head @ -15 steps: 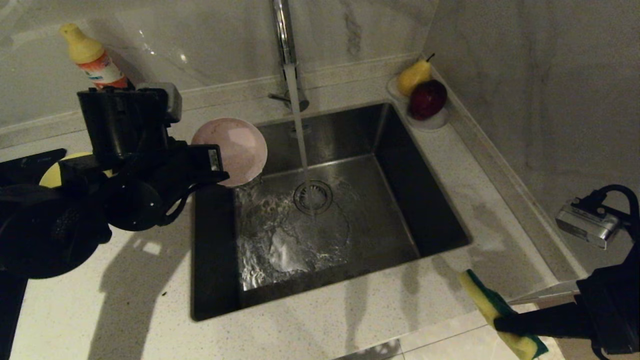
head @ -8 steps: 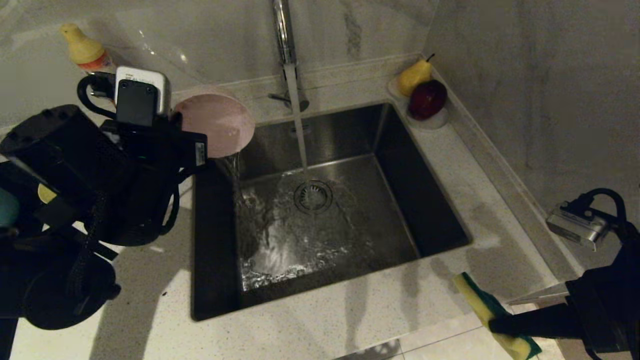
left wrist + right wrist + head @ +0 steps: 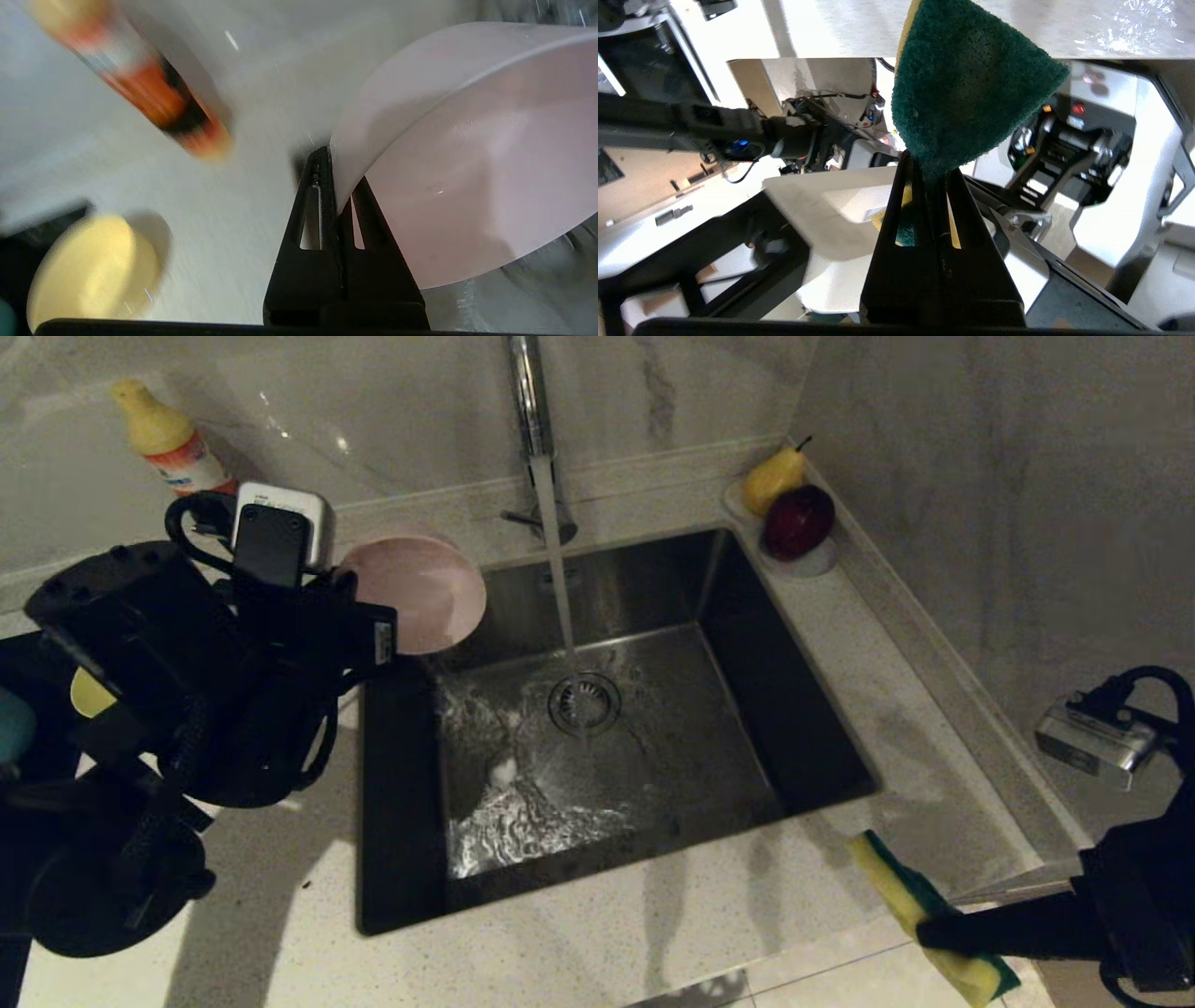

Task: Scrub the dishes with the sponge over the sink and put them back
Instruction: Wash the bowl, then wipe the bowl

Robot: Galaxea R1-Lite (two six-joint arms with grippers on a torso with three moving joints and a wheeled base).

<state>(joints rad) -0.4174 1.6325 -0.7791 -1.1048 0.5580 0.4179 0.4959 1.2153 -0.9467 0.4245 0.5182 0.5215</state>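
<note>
Here, over the far-left corner of the sink (image 3: pixel 803 747): a smooth, round pink bowl (image 3: pixel 425 593), thin-walled plastic, rim pinched tight between the black wedge-shaped fingers of the left gripper (image 3: pixel 338 196), tipped with its hollow toward the basin. At the near right, off the counter's edge: the sponge (image 3: pixel 920 910), coarse dark-green scouring face on soft yellow foam, squeezed and folded in the fully closed right gripper (image 3: pixel 931 175). Square brushed-steel basin, round strainer (image 3: pixel 584 702) in the middle, a thin stream falling from the chrome tap (image 3: pixel 532 425) and rippling across the bottom. Compared with a second ago: bowl raised and tilted further over, wrist camera now turned to show its back, water poured out at the half-second mark now gone from its lip; sponge barely shifted. On the speckled counter left of the arm: a yellow bowl (image 3: pixel 93 270), blurred. Far left, a yellow-capped bottle (image 3: pixel 168 443). In the white dish (image 3: pixel 812 565) at the far right corner: a pear (image 3: pixel 773 476) and a dark red apple (image 3: pixel 799 520).
</note>
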